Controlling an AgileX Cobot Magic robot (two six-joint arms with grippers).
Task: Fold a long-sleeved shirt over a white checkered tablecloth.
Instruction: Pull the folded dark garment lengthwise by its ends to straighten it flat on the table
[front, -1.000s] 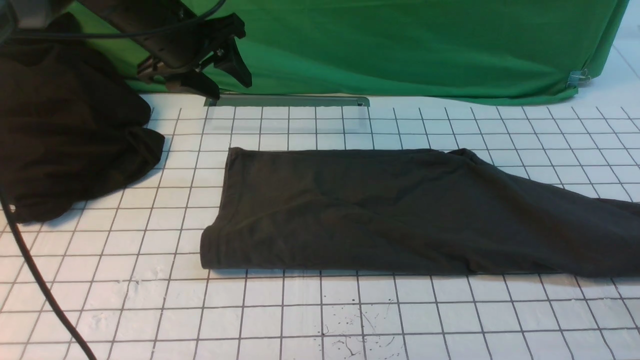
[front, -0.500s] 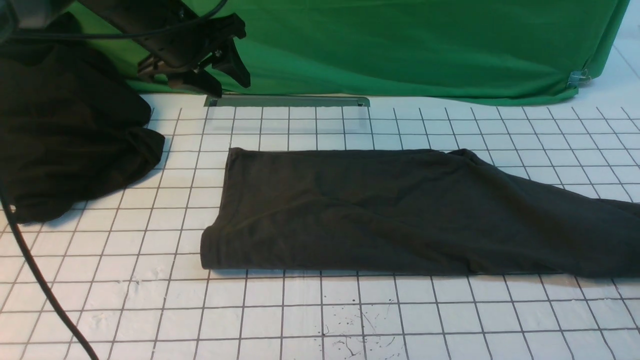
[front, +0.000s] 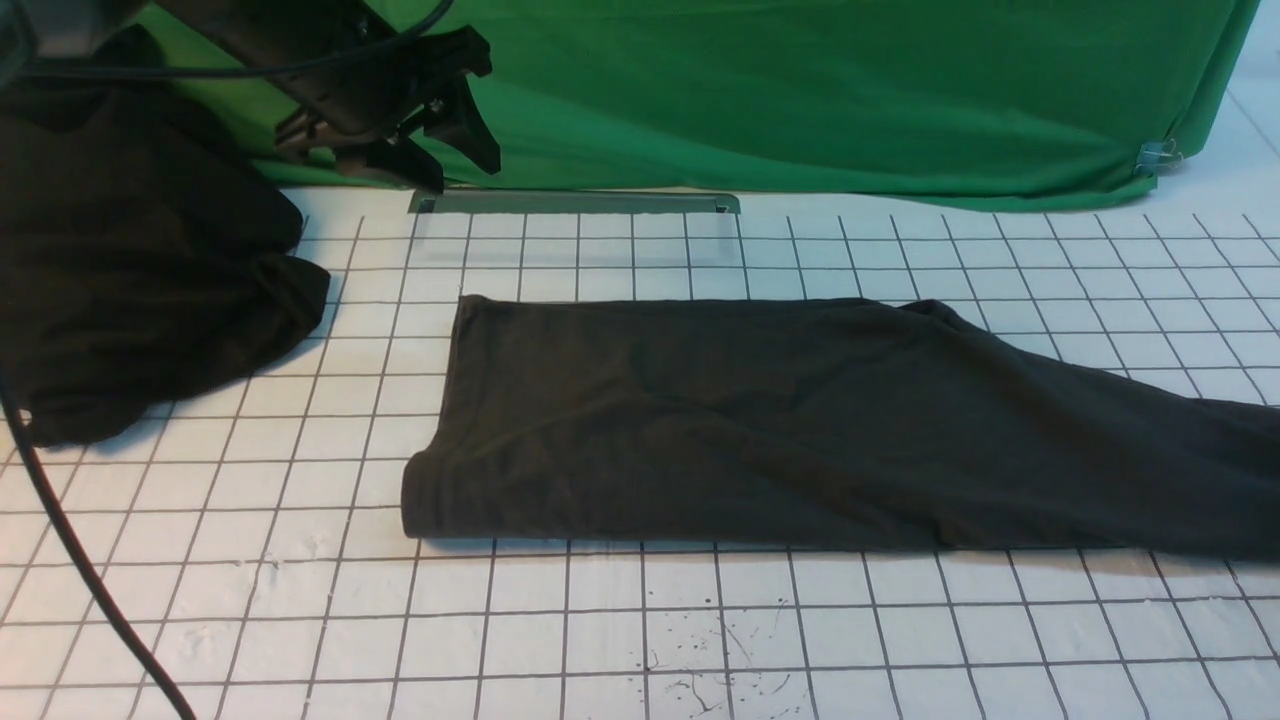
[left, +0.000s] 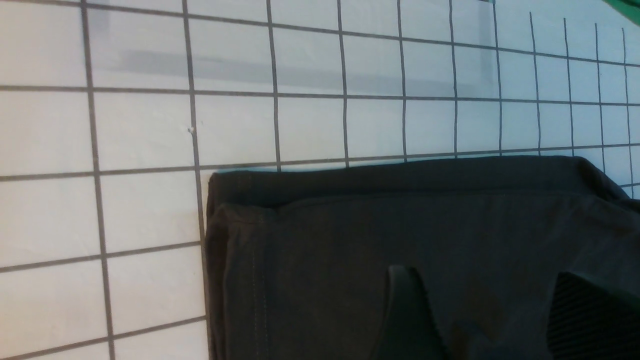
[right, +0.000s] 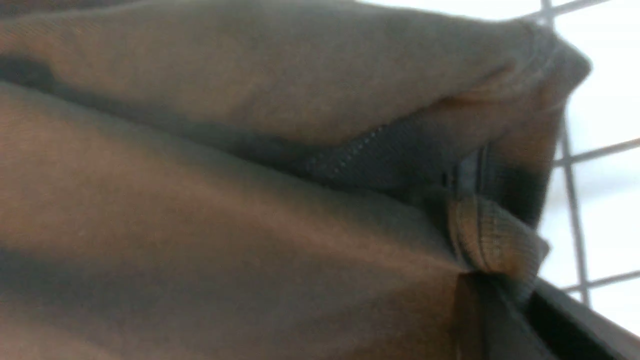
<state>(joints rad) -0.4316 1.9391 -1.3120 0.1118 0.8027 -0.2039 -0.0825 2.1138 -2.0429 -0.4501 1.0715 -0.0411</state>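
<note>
**Shirt in a long band, right gripper clenched on its end**

At far left a black heap (front: 130, 270) rests on the tablecloth (front: 600, 630). Just right of it the left gripper (front: 460, 172) hangs raised before the green backdrop (front: 800, 90), jaws apart and empty. The shirt (front: 760, 430) lies folded in a long band across the middle, running off the right edge. Outside the front view, the right gripper (right: 505, 312) is clenched on shirt fabric beside a ribbed cuff (right: 492, 240).

A creased green backdrop (front: 800, 100) hangs across the back under even light, a metal clip (front: 1158, 155) at its right corner, a grey strip (front: 575, 203) along its foot, a black cloth heap (front: 130, 270) at left.
</note>
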